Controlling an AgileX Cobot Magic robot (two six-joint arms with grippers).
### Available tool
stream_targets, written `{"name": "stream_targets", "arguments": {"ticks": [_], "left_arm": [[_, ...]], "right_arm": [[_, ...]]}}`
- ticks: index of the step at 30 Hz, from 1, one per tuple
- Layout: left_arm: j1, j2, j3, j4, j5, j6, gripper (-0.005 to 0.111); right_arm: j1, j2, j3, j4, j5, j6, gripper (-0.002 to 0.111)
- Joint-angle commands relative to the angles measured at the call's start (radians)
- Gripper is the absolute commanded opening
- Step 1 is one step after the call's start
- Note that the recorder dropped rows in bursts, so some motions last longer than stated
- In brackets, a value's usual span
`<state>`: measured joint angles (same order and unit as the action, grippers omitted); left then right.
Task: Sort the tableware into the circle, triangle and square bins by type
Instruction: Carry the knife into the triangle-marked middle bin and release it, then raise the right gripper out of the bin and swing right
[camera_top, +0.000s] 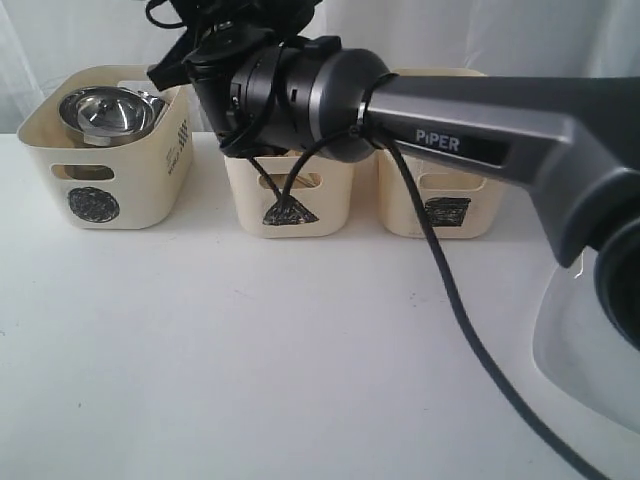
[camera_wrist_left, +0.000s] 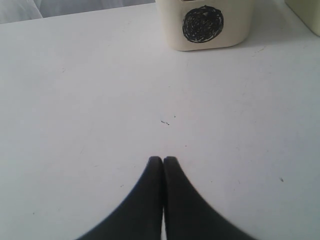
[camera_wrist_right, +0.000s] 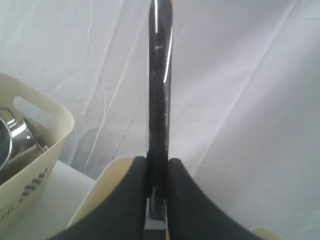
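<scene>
Three cream bins stand in a row at the back: circle bin (camera_top: 100, 170), triangle bin (camera_top: 290, 200) and square bin (camera_top: 440, 205). Steel tableware, a bowl (camera_top: 105, 110) among it, fills the circle bin. My right arm (camera_top: 330, 95) reaches across above the triangle bin. My right gripper (camera_wrist_right: 159, 162) is shut on a slim, dark, shiny piece of cutlery (camera_wrist_right: 160, 75) seen edge-on; which piece I cannot tell. Below it shows the triangle bin's rim (camera_wrist_right: 107, 185). My left gripper (camera_wrist_left: 163, 160) is shut and empty, low over bare table, facing the circle bin (camera_wrist_left: 202, 24).
White cloth hangs behind the bins. A black cable (camera_top: 450, 300) trails from the right arm across the table. A pale rounded shape (camera_top: 585, 360) lies at the right edge. A steel mug (camera_wrist_right: 20, 132) shows inside the circle bin (camera_wrist_right: 45, 145).
</scene>
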<state>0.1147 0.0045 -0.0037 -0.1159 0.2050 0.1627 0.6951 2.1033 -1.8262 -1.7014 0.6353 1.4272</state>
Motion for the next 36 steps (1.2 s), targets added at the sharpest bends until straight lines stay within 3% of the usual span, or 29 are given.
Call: {"name": "stream_targets", "arguments": {"ticks": [1, 16, 20, 23, 27, 32, 36], "left_arm": [[0.0, -0.004, 0.004, -0.006, -0.003, 0.002, 0.0], [0.0, -0.004, 0.004, -0.006, -0.003, 0.002, 0.0], [0.0, -0.004, 0.004, -0.006, -0.003, 0.002, 0.0], [0.0, -0.004, 0.004, -0.006, -0.003, 0.002, 0.0], [0.0, -0.004, 0.004, -0.006, -0.003, 0.002, 0.0], [0.0, -0.004, 0.004, -0.006, -0.003, 0.002, 0.0], [0.0, -0.004, 0.004, -0.006, -0.003, 0.002, 0.0]], "right_arm": [[-0.051, 0.019, 0.001, -0.043, -0.017, 0.194, 0.0], [-0.15, 0.134, 0.001, -0.043, -0.02, 0.259, 0.002], [-0.162, 0.143, 0.001, -0.043, -0.061, 0.259, 0.032], [-0.162, 0.143, 0.001, -0.043, 0.021, 0.258, 0.041], [-0.156, 0.108, 0.001, 0.115, 0.118, 0.185, 0.041], [-0.149, 0.028, 0.001, 0.33, 0.167, -0.062, 0.041], [-0.149, -0.041, 0.005, 0.452, 0.353, -0.267, 0.041]]}}
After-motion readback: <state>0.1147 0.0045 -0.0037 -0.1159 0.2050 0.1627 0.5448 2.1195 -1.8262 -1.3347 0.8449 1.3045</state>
